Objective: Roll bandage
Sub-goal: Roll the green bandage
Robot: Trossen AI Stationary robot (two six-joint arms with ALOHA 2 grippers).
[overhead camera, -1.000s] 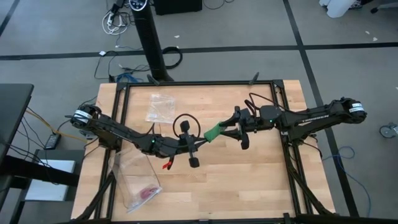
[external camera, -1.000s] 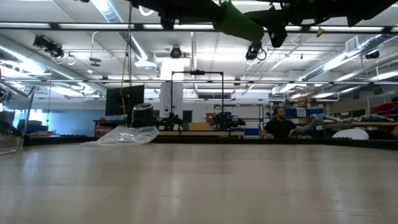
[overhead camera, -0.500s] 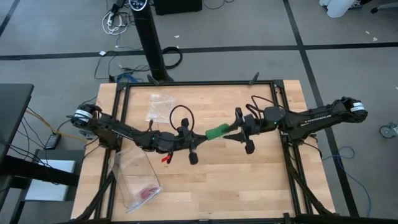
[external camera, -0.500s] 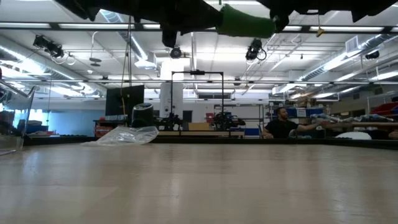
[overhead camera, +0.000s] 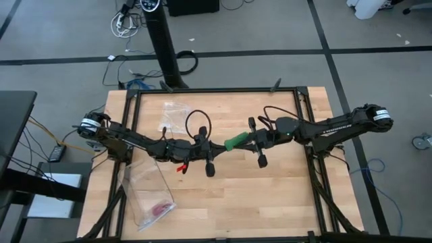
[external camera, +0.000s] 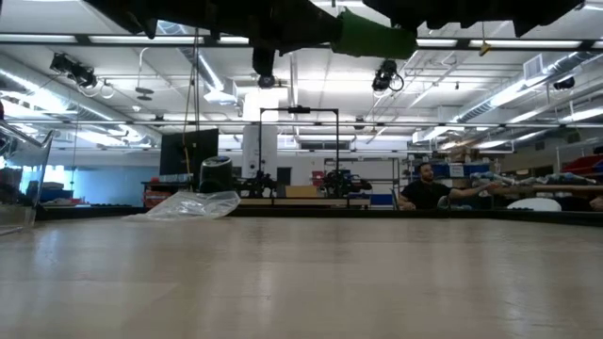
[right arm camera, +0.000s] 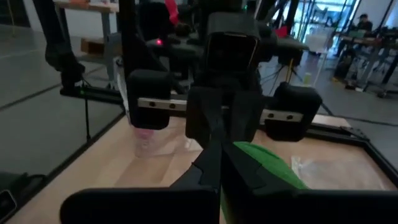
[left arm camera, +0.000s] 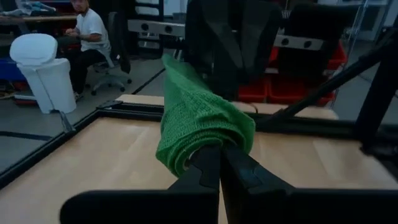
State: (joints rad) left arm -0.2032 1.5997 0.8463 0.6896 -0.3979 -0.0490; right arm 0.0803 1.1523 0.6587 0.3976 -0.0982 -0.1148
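The green bandage (overhead camera: 236, 142) hangs high over the table's middle as a loose roll (left arm camera: 199, 124), held between my two grippers and nearly level in the low view (external camera: 375, 36). My left gripper (left arm camera: 219, 167) comes from the table's left and is shut at one end of the roll. From the right, my right gripper (right arm camera: 219, 167) is shut at the other end, tip to tip with the left (overhead camera: 248, 140). My left gripper's shut fingers (left arm camera: 208, 165) reach level from the table's left into the roll's near end (left arm camera: 186, 158), which wraps around their tips. The bandage lies along the fingers, lifted clear of the table. Whether a layer lies between the fingers is hidden. My right gripper is shut on the bandage's far end (left arm camera: 174, 71), coming level from the table's right. In its own wrist view the green cloth (right arm camera: 267, 163) lies beside the shut fingers (right arm camera: 208, 165). The fingers hide the exact place of contact.
A clear plastic bag (overhead camera: 174, 115) lies at the table's far left, another (overhead camera: 147, 192) with a small pink item (overhead camera: 160, 208) at the near left. A black frame (overhead camera: 307, 162) borders the table. A person (external camera: 424, 191) sits in the room beyond.
My right gripper has gone toward the table's left edge, closer to my left gripper. My left gripper has shifted a little toward the far edge. The bandage between them has turned from slanted to nearly level and stays clear of the table.
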